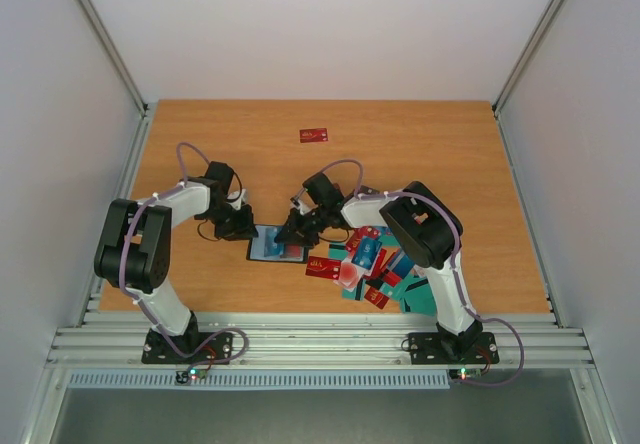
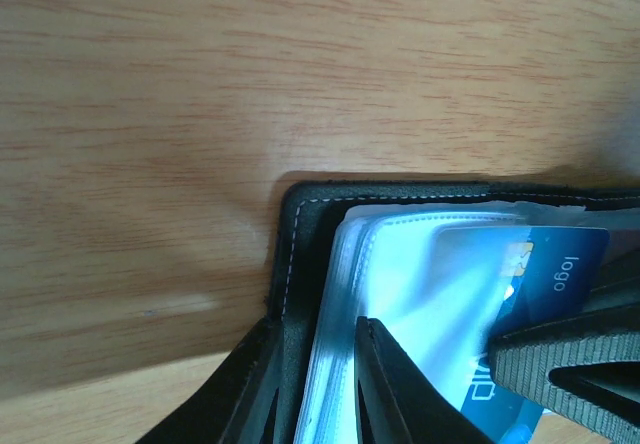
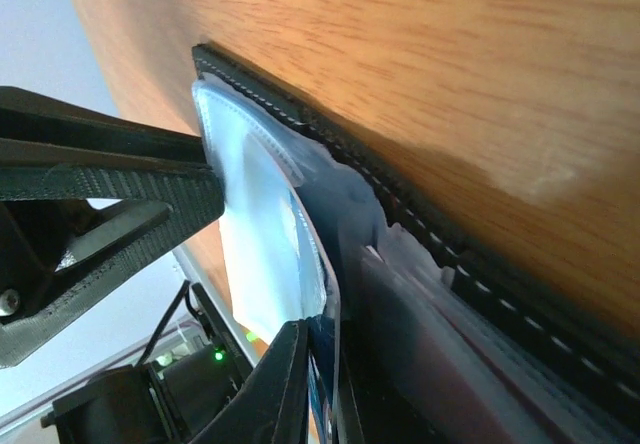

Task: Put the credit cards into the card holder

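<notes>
The black card holder [image 1: 262, 252] lies open on the table, its clear sleeves up. My left gripper [image 1: 243, 228] is shut on its left cover and sleeve stack; the left wrist view shows the stitched cover [image 2: 300, 234] between the jaws of that gripper [image 2: 315, 332]. My right gripper [image 1: 297, 229] is shut on a blue credit card [image 2: 560, 264] marked "logo", held at a clear sleeve [image 3: 255, 254] over the holder; its own view [image 3: 322, 349] shows the card's edge between the jaws. More credit cards [image 1: 372, 264], red, teal and blue, lie piled to the right.
A single red card [image 1: 314, 135] lies alone far back on the wooden table [image 1: 430, 154]. The card pile sits under my right arm's elbow [image 1: 425, 226]. Grey walls close in the left and right sides.
</notes>
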`<state>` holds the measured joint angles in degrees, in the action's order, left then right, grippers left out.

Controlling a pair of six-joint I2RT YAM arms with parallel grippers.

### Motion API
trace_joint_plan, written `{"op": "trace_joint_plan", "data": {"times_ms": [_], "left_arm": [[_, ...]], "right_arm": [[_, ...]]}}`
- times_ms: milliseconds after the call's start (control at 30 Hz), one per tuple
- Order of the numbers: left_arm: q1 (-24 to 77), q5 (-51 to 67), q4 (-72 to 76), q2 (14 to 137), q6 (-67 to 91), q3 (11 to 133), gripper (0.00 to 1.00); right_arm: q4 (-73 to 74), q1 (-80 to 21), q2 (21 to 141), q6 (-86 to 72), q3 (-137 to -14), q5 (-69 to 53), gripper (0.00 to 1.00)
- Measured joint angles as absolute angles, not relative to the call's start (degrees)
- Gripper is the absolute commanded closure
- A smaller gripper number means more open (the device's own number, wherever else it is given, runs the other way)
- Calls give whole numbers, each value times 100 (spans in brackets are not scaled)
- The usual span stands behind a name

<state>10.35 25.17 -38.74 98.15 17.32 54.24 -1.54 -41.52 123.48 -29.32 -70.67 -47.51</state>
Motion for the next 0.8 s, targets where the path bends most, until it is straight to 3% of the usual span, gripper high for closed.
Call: {"op": "trace_joint_plan", "data": {"times_ms": [433, 800], "left_arm": [[1035, 2515, -3870, 9817, 1754, 5424, 78], [1041, 2547, -3870, 9817, 1754, 5413, 78]], "right_arm": [[607, -4193, 12315, -2563, -7426, -4521, 67], [1890, -4233, 12280, -2064, -7966, -4195, 60]]}}
